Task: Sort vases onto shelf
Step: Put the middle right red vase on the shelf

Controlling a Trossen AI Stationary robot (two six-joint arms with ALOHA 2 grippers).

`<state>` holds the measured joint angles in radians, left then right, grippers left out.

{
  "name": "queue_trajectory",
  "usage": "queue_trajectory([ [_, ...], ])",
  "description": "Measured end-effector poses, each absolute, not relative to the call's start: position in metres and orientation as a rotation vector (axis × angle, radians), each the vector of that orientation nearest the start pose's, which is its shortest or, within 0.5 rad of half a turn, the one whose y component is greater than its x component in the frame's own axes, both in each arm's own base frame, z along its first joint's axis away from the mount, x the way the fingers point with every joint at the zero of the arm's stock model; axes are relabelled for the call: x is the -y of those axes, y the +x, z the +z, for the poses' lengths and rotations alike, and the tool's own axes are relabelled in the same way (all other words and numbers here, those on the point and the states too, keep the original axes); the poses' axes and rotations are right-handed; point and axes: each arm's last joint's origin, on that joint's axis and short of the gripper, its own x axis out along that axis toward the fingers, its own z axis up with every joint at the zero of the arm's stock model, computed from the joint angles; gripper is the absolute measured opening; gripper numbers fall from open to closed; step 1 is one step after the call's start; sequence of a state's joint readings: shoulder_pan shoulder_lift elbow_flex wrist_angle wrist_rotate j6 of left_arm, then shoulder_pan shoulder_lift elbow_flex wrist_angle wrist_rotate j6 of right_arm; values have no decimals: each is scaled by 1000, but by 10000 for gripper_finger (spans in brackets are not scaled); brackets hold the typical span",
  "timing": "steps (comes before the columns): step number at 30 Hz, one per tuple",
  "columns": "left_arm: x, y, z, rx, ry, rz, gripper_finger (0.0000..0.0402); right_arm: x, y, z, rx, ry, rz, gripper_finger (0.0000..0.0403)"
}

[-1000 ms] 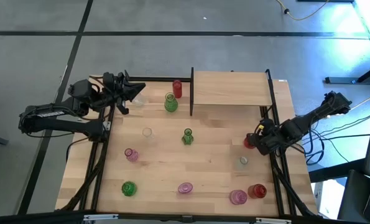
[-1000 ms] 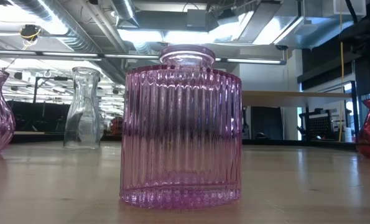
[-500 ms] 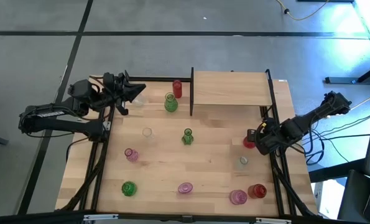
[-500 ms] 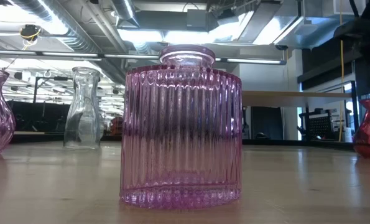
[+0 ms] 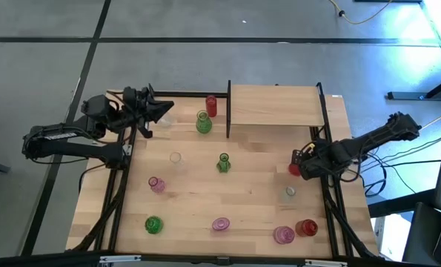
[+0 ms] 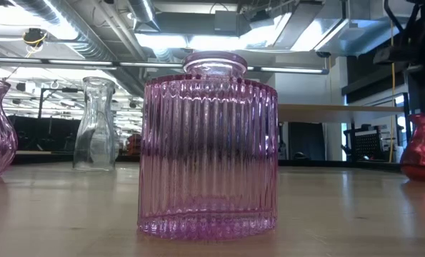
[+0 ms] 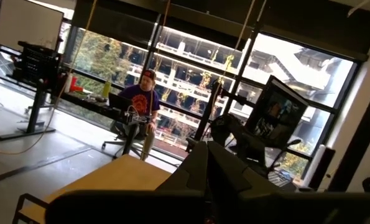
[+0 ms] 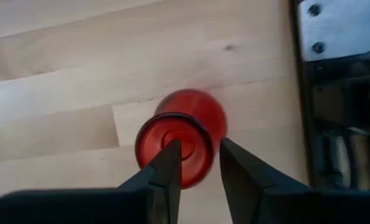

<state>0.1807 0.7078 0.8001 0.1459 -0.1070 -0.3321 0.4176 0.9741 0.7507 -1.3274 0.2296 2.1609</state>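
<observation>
The right gripper hangs just over the red vase, which stands on the big wooden table near the front right post of the shelf. Its two fingers are spread a little. One finger sits over the round mouth of the vase and the other is outside the rim, so it looks ready to pinch the rim, but it is not holding the vase yet. This is where things could go wrong, I think. The vase is smooth and shiny, so a pinch on only one thin edge could slip. If the fingers push sideways as they close, the vase could tip over and roll. The black post of the shelf is close by, so a lifted vase could bump it. A small clear vase also stands near, on the side away from the shelf, and could get knocked. The left gripper waits at the far left corner of the table, well apart from the shelf, and its fingers are shut.
</observation>
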Motion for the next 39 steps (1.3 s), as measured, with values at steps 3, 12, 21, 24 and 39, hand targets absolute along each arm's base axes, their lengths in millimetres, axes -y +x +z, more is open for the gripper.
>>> queue_trajectory([
  [3, -30, 149, 380, 282, -317, 229, 0, -46, 118, 225, -890, 1256, -1313, 90],
  [12, -30, 149, 380, 279, -314, 217, 0, -47, 125, 218, -908, 1228, -1347, 83],
  [21, -30, 149, 380, 278, -313, 221, 0, -49, 138, 216, -840, 1225, -1291, 8],
  [24, -30, 149, 380, 278, -314, 221, 0, -49, 140, 218, -851, 1226, -1276, 13],
  [39, -30, 149, 380, 276, -314, 222, 0, -48, 148, 333, -701, 1161, -1004, 2],
])
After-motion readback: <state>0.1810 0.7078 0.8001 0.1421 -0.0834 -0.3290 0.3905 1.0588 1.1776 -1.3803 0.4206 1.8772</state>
